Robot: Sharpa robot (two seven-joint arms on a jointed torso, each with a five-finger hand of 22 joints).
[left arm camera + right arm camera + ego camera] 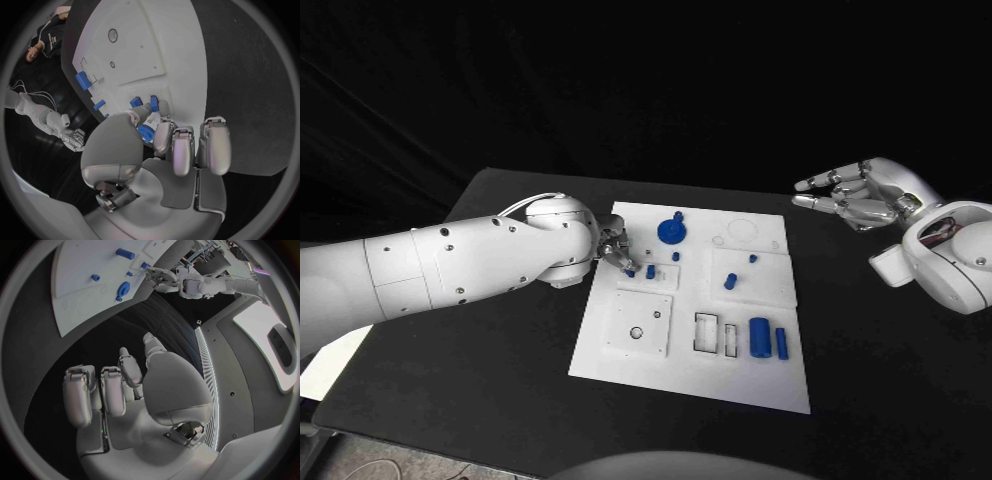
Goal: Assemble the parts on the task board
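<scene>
The left hand [615, 255] covers the task board's [733, 390] left edge; whether its fingertips [164, 134] grip the small blue part [633, 272] is unclear.

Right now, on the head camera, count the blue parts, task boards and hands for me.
Blue parts: 8, one at the left hand's fingertips
Task board: 1
Hands: 2, left hand and right hand
Total: 11
</scene>
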